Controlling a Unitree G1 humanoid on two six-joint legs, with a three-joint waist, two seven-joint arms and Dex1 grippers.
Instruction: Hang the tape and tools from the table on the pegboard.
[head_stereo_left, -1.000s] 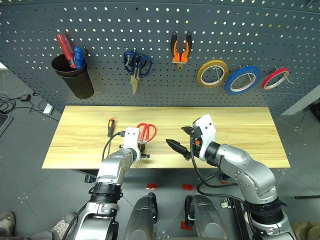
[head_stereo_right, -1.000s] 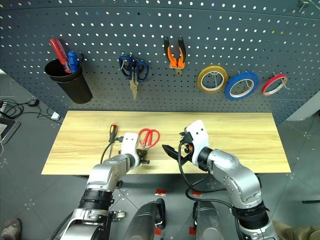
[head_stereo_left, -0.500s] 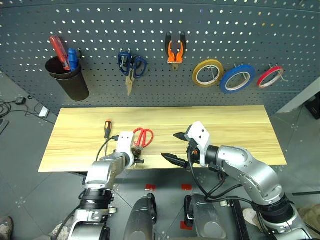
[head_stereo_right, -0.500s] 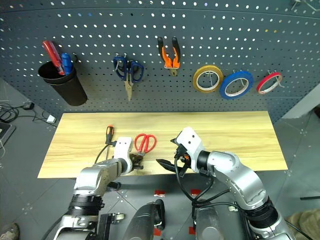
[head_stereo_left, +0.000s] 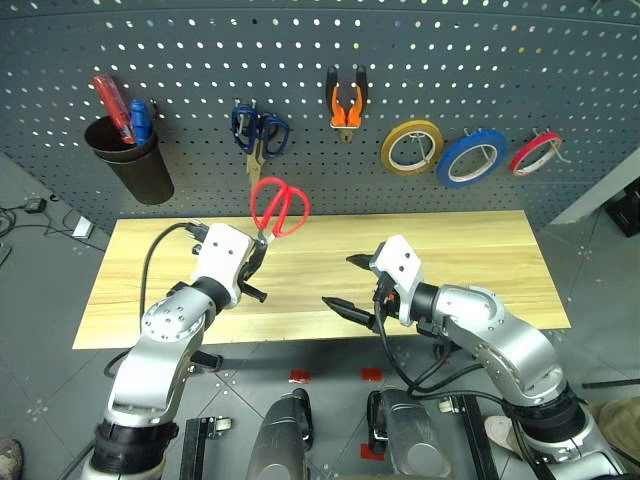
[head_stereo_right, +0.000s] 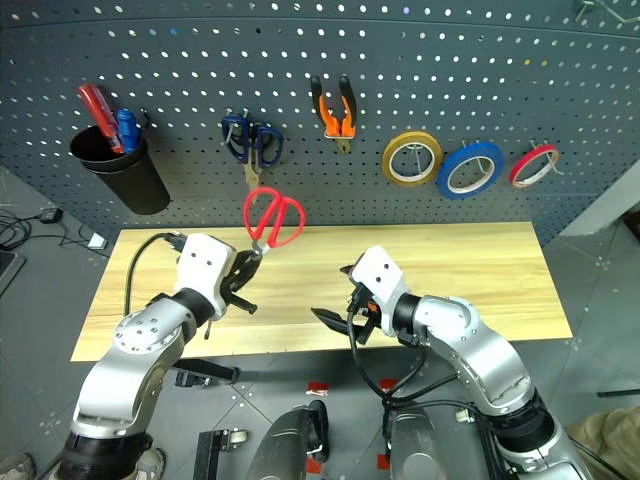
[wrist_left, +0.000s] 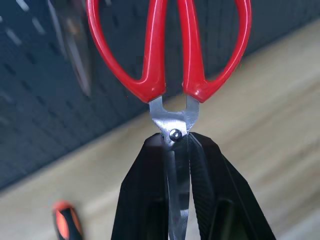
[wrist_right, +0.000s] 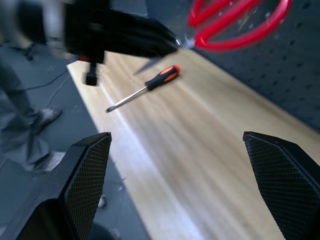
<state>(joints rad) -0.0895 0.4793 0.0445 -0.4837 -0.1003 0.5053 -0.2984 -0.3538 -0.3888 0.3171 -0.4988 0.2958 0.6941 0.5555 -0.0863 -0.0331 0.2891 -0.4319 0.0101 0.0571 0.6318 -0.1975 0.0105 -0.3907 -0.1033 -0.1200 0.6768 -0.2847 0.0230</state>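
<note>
Scissors sit blade-first in the left gripper, jaws clamped on the blades, long axis running up to one o'clock with the red loops just below the pegboard. Right gripper, at three o'clock and farther from the board, stands wide apart and empty; the left is the nearer arm for hanging them.

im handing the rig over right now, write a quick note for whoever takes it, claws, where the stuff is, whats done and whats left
Left claw: shut on the blades of the red-handled scissors, held above the table with the handles up toward the pegboard.
Right claw: open, holding nothing, over the table's front edge.
Done: blue tape and orange-and-black pliers hang on the pegboard.
Left: hook the red scissors onto a peg, then pick up the screwdriver, which lies on the table, and hang it.
</note>
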